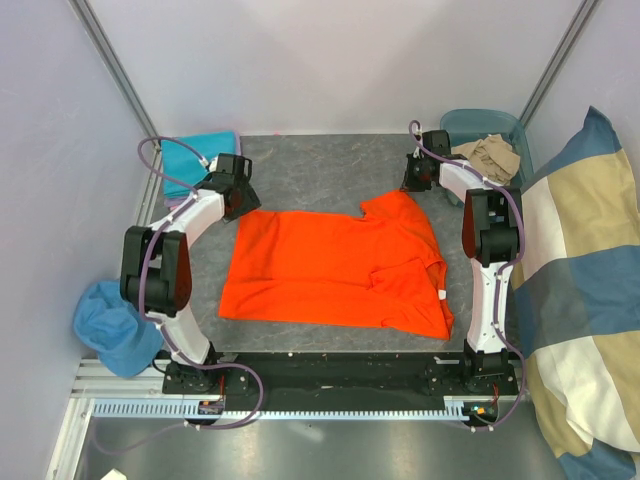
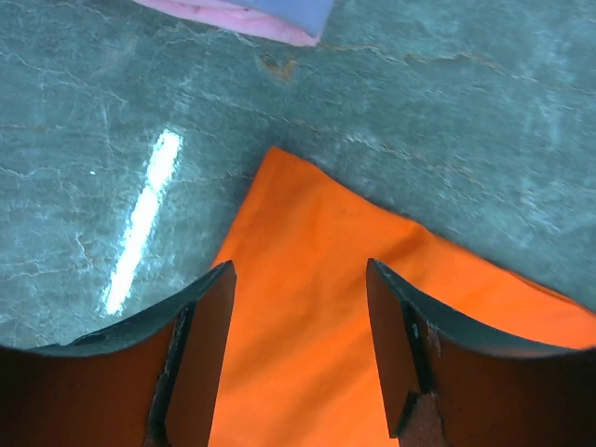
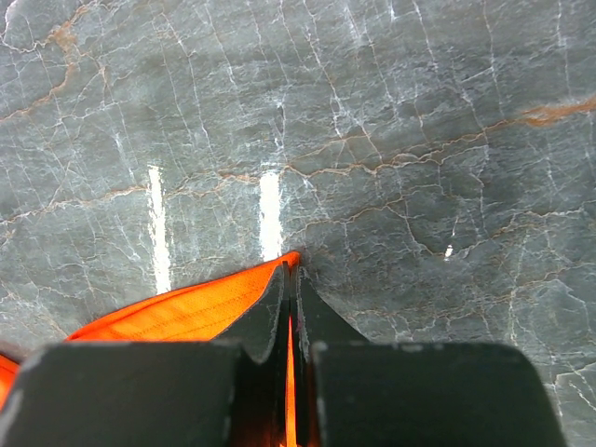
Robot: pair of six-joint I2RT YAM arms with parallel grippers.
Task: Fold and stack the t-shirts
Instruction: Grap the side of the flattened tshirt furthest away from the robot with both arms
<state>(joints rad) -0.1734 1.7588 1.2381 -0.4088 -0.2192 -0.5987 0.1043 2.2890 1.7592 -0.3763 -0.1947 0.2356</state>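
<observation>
The bright orange t-shirt [image 1: 335, 265] lies spread on the grey table, with a white label [image 1: 441, 294] at its right edge. My left gripper [image 1: 243, 203] is open over the shirt's far left corner [image 2: 289, 186], which lies flat between and ahead of the fingers [image 2: 200, 354]. My right gripper [image 1: 411, 186] is at the shirt's far right corner and is shut on the orange cloth [image 3: 186, 312], which is pinched at the tips [image 3: 291, 272]. A teal t-shirt [image 1: 197, 160] lies at the far left. A beige t-shirt [image 1: 490, 153] sits in a bin. A pink cloth edge [image 2: 242, 14] shows ahead of the left gripper.
A teal bin [image 1: 505, 125] stands at the far right corner. A big blue-and-beige cushion [image 1: 585, 300] fills the right side. A blue cloth [image 1: 115, 325] hangs off the left edge. Walls close off the back and the left.
</observation>
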